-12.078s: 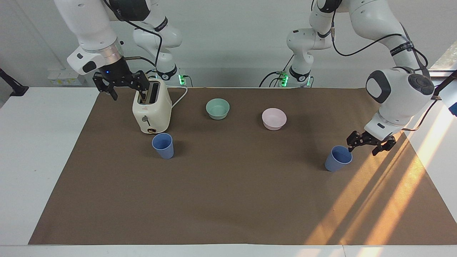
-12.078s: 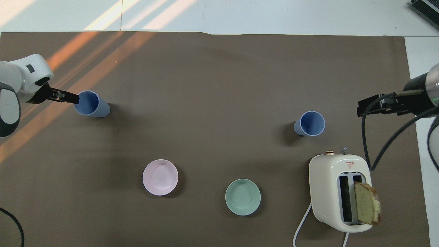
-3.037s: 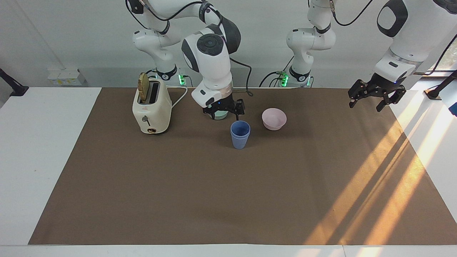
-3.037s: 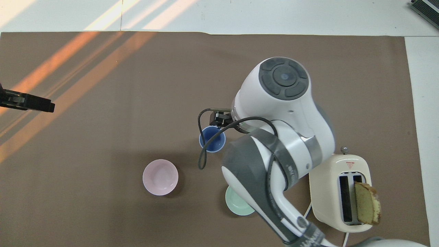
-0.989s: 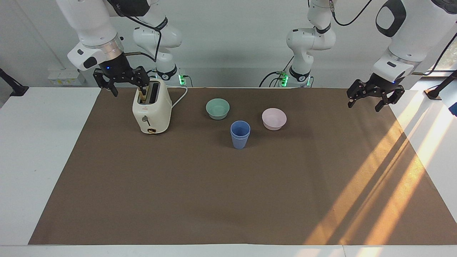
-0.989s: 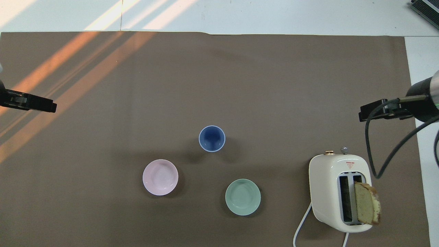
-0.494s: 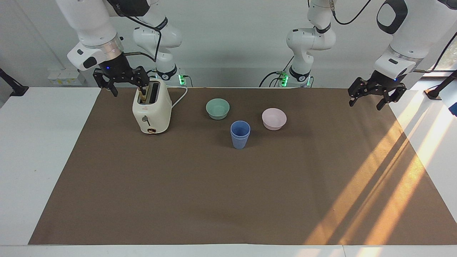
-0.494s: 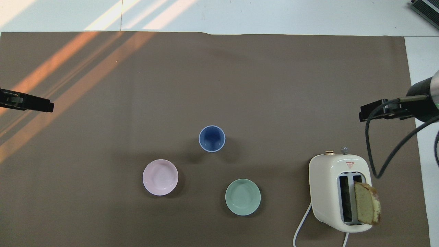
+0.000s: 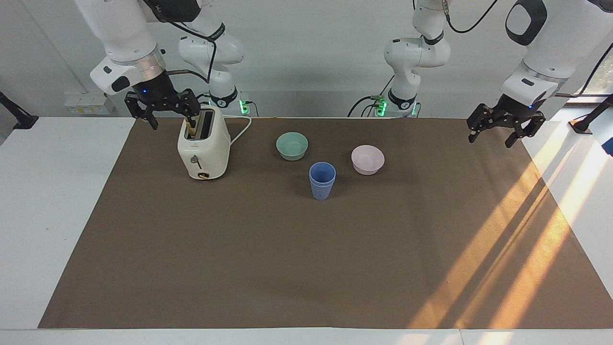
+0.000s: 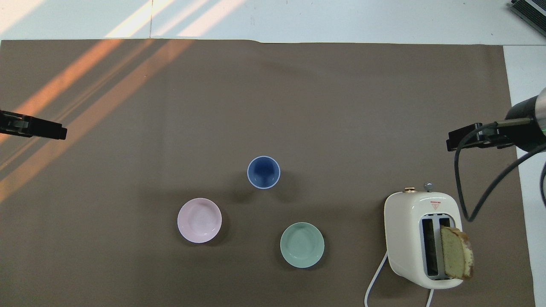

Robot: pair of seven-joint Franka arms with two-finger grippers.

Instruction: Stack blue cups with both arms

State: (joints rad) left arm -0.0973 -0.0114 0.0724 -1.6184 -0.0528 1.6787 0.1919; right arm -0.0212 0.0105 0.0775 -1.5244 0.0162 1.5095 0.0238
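blue cups (image 9: pixel 322 180) sit nested, one inside the other; left pincer (image 9: pixel 499 128) and right pincer (image 9: pixel 163 107) spread, empty.

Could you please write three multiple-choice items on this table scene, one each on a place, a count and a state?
1. Where do the blue cups stand?
A. between the toaster and the table edge
B. a little farther from the robots than the two bowls
C. inside the pink bowl

2. How many bowls are on the table?
A. one
B. two
C. four

3. What state are the cups in?
A. nested upright, one in the other
B. lying apart on their sides
C. held up by the left claw

Answers:
1 B: they stand just past the green bowl and pink bowl.
2 B: only those two bowls show.
3 A: two rims show on one upright stack, and the left claw and right claw hang open and empty.
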